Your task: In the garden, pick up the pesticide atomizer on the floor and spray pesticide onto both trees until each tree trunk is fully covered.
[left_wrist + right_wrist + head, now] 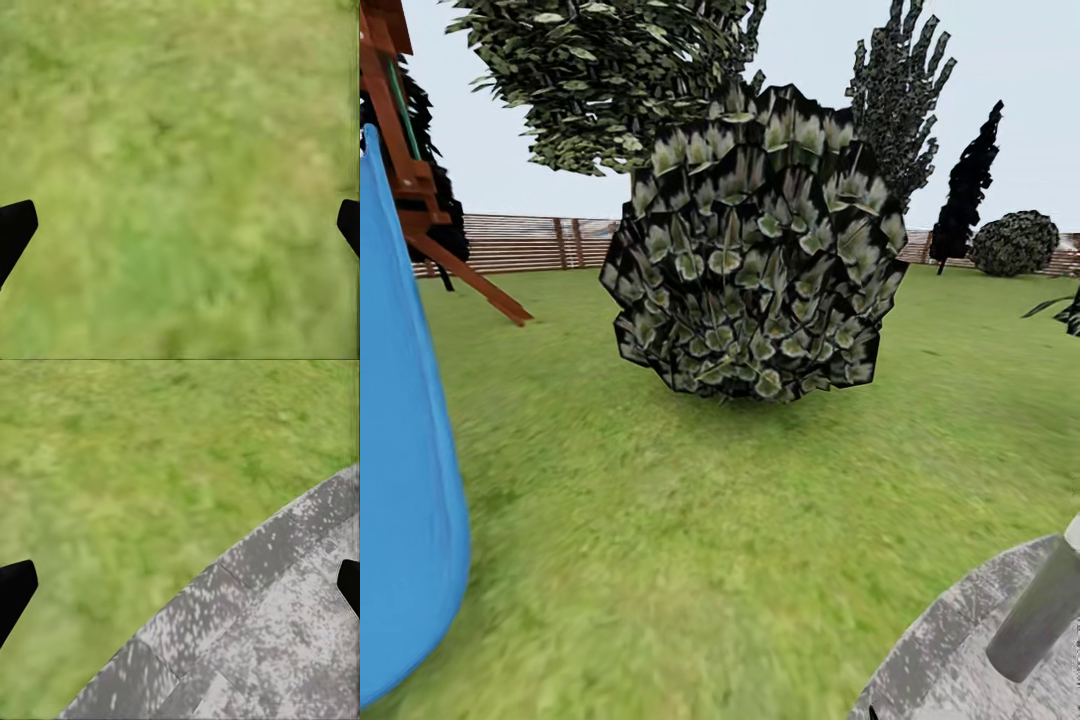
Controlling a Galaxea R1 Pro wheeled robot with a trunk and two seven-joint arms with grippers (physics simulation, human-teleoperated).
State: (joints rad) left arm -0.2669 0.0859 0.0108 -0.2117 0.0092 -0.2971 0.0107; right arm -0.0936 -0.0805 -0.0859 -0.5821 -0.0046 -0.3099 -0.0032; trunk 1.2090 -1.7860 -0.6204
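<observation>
We find no small handheld pesticide atomizer on the blurry green-yellow grass floor (690, 560), so its bearing from the jaws, its long axis and the nearer arm cannot be judged. Thick mottled trunks are likewise unseen. At frame centre stands a round dark-leaved bush (755, 245); a brown slatted wooden fence (520, 243) runs behind. A blue curved slide surface (400, 480) fills the left edge. Lower right lies a grey speckled paving stone (950, 650). The left gripper (180, 229) and right gripper (180, 589) both stand wide apart, empty.
</observation>
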